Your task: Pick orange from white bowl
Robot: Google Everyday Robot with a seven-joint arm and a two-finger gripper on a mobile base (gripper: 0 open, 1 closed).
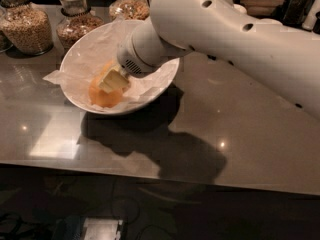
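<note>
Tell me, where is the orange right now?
The orange lies in the white bowl at the left of the camera view, with the gripper right at it, near the glass jars.

End effector (111,80) low left (arm outstretched)

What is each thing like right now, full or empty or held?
hand, down inside the white bowl, at the orange.
orange, lying in the bowl, partly hidden by the hand.
white bowl, upright, lined with crumpled paper.
glass jars, upright, filled with grains.

Glossy white bowl (159,88), crumpled paper (57,77), gripper (111,79) inside
</note>
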